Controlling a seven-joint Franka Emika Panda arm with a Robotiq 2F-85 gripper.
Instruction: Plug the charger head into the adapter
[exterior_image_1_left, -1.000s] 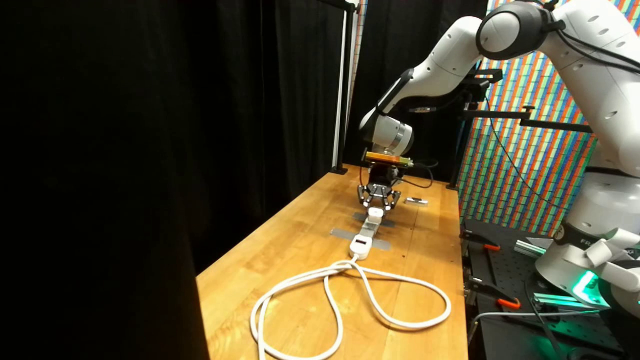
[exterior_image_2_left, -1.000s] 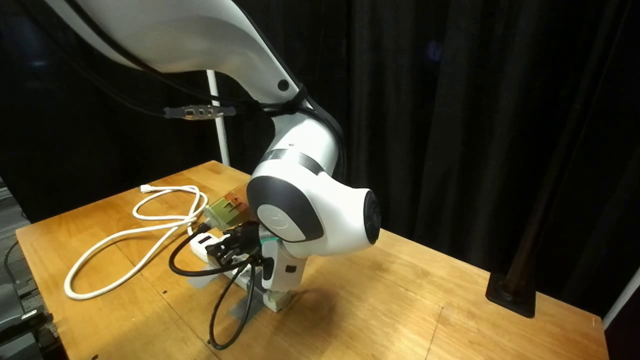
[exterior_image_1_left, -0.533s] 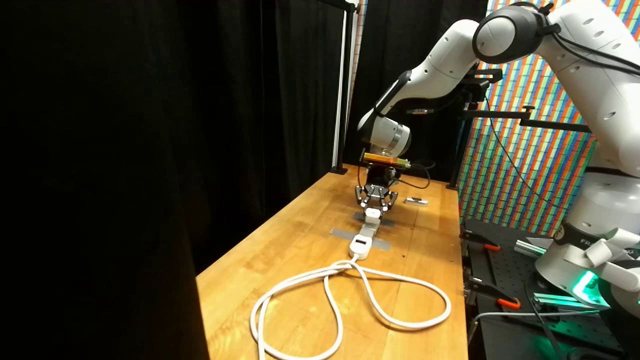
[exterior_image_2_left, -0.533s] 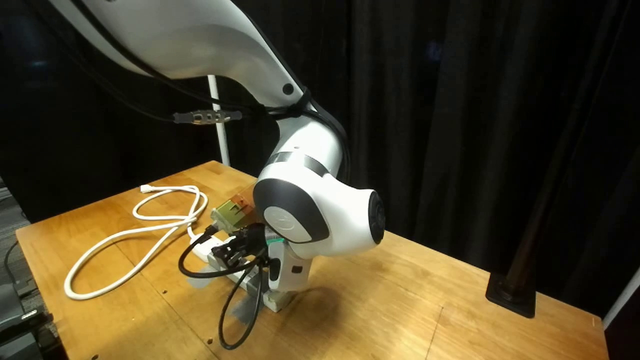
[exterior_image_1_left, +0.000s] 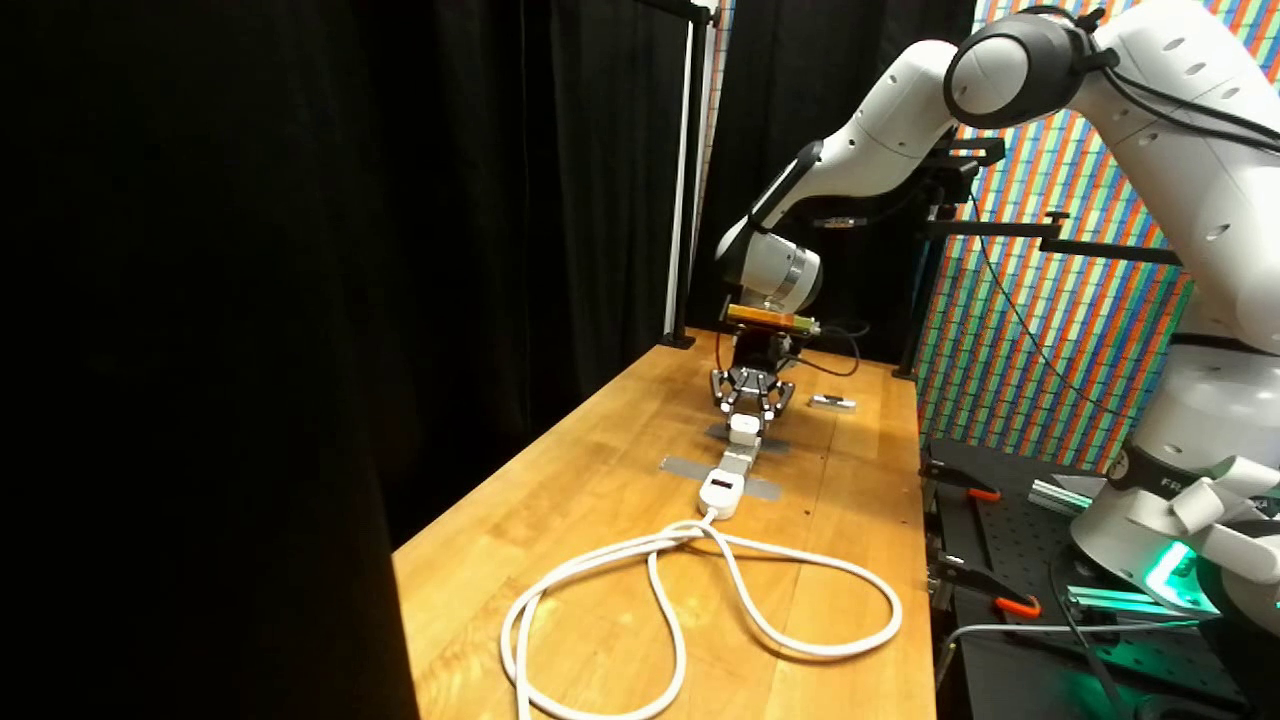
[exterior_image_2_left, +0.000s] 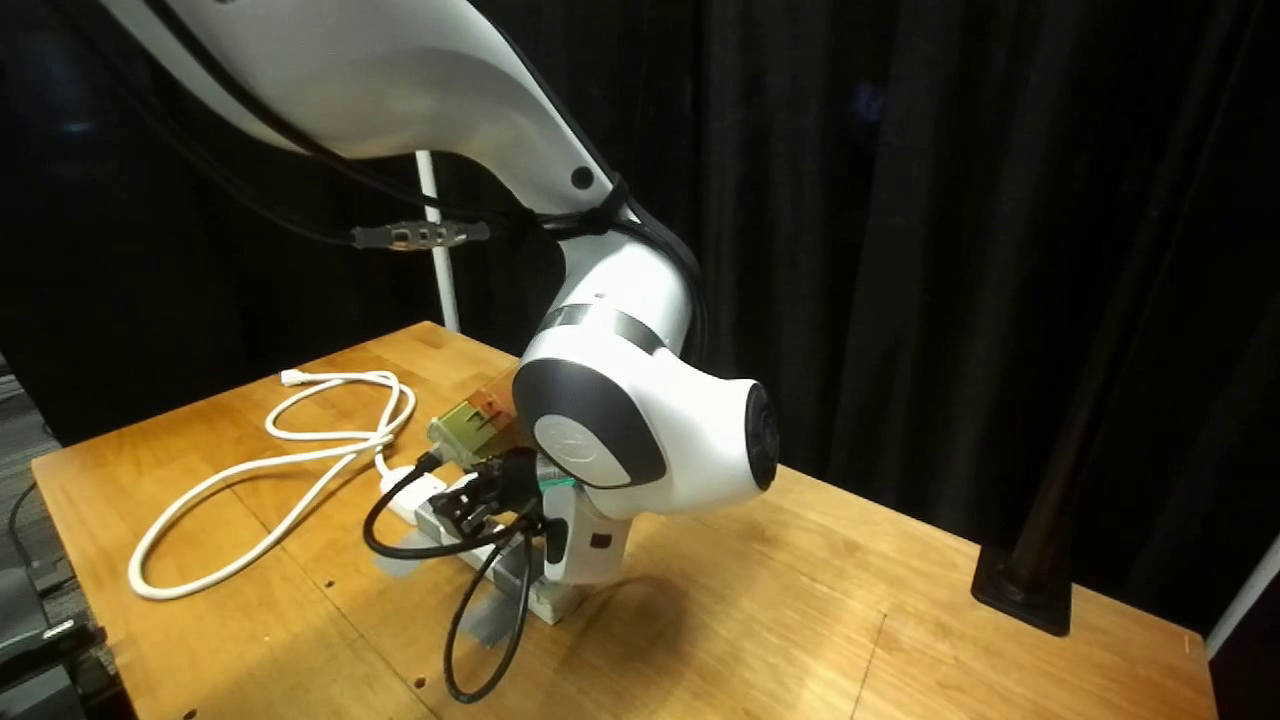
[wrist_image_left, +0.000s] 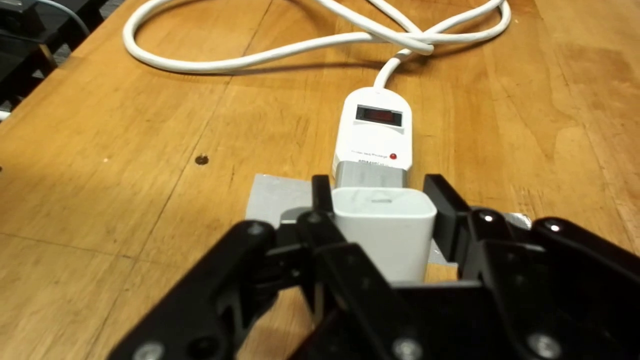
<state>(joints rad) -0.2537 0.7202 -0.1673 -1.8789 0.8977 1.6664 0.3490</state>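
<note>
The charger (wrist_image_left: 387, 225) is a small white block with rounded corners, smooth sides and 1 short, narrow slot, faintly gray, in its top face. It stands roughly upright in the gripper (wrist_image_left: 380, 207), whose 2 black fingers (wrist_image_left: 322, 195) hold it from either side, set apart by its width. In an exterior view it shows just below the gripper, in line with the adapter (exterior_image_1_left: 720, 494), toward the end away from the cable (exterior_image_1_left: 820, 652). Its underside is hidden, so whether it touches the adapter or is plugged in cannot be told.

The adapter is a long, narrow strip. Its white, rounded end carries a dark switch (wrist_image_left: 379, 115) with a reddish middle and, nearer the charger, 1 small red light (wrist_image_left: 393, 156); a gray band (wrist_image_left: 371, 175) follows, partly behind the charger. Silver tape (wrist_image_left: 275, 197) lies on both sides of the adapter. From the white end the thick white cable runs into loose, crossing loops on the wooden table (wrist_image_left: 125, 150).

In an exterior view, a small silver and dark item (exterior_image_1_left: 832, 402) lies on the table near the gripper. The white arm (exterior_image_2_left: 690, 440) reaches down from above and, in an exterior view, hides the charger. Black curtains (exterior_image_2_left: 900, 250) hang behind, and 2 orange-tipped clamps (exterior_image_1_left: 955, 476) stand at the table's edge.
</note>
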